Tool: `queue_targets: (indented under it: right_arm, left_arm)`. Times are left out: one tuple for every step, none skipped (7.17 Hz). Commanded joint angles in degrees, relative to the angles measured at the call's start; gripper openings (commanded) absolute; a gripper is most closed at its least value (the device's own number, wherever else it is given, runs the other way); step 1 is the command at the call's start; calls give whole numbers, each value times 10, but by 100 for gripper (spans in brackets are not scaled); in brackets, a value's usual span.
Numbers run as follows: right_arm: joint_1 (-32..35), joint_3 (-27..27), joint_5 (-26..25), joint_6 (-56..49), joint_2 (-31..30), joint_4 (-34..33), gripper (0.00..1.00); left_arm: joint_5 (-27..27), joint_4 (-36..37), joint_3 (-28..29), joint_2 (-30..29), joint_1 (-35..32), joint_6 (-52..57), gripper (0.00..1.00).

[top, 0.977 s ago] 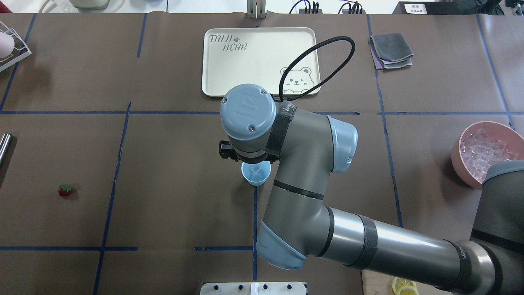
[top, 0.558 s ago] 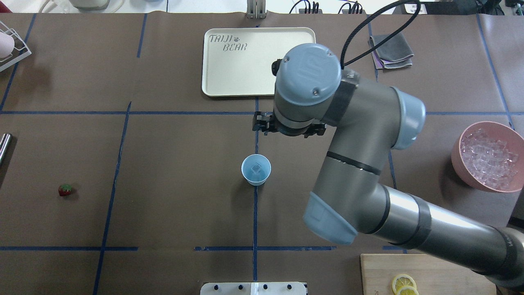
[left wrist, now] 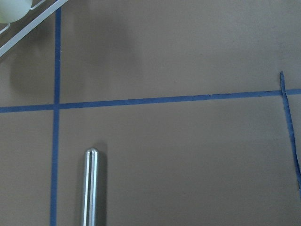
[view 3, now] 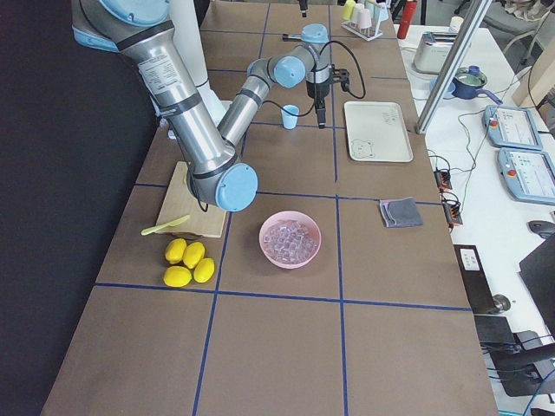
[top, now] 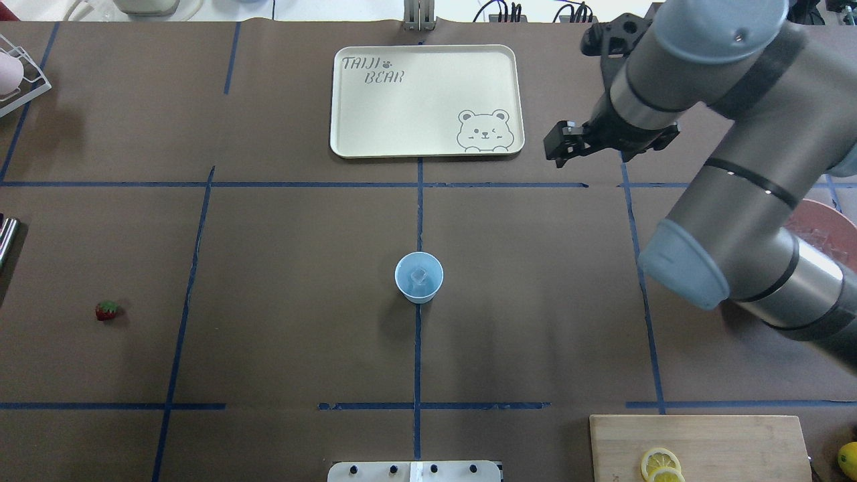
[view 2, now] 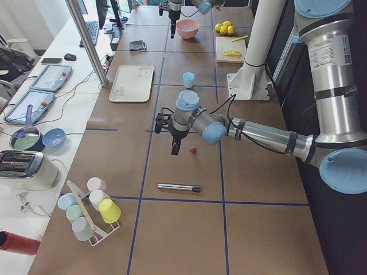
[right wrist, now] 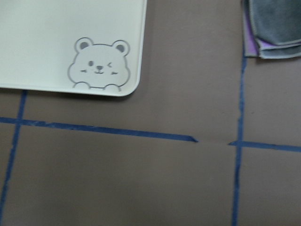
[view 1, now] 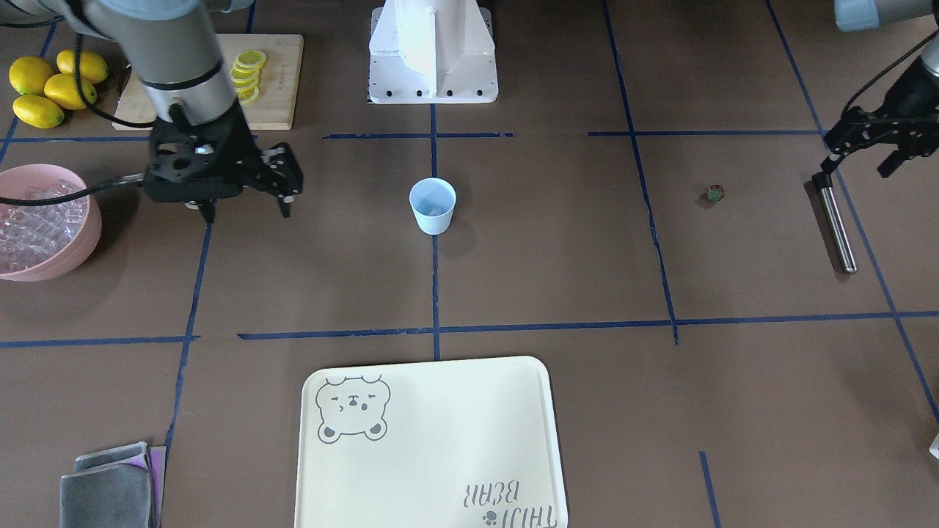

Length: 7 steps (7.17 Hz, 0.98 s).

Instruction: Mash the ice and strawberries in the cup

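Note:
The light-blue cup (top: 418, 277) stands upright at the table's centre with one clear ice cube (top: 419, 274) inside. More ice fills the pink bowl (view 1: 44, 253) on the robot's right. The strawberry (top: 106, 310) lies alone on the left part of the table. My right gripper (view 1: 246, 213) hangs open and empty between cup and bowl, off the tray's bear corner. My left gripper (view 1: 855, 165) hovers open and empty over the near end of a metal rod (view 1: 836, 227), a short way from the strawberry.
A cream tray (top: 415, 100) lies beyond the cup. Folded grey cloths (view 1: 110, 488) sit past the bowl. A cutting board (top: 696, 445) with lemon slices and whole lemons (view 1: 51, 84) are near the robot base. A cup rack (view 2: 89, 212) stands at the far left.
My right arm has swung from over the cup toward the right and back, past the tray's corner. The cup stays put with its ice cube now uncovered.

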Motion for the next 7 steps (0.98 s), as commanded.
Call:
queue_targets:
  right_arm:
    - [136,3,77,-191,-83,3,99]
    - [189,-2,94,-273,-118,2,99]
    - [237,-16,104,-357,-145,3,99]
    - [277,-41,118,-414,-151,3,99]
    - [309,-67,133,-466,-164,7,99]
    - [326,-76,134,-487,-189,30,99]
    - [336,-82,147,-488,-231,82,99]
  left_arm:
    - [92,-75,-28,38,126,-131,99]
    - [149,-87,-29,41,176,-156,99]
    - [195,-109,-14,40,222,-190,99]
    - [239,-156,16,38,263,-222,99]
    - [272,-200,60,29,289,-234,99]
    - [294,-204,77,23,310,-240,99]
    - [300,-204,85,23,321,-240,99]
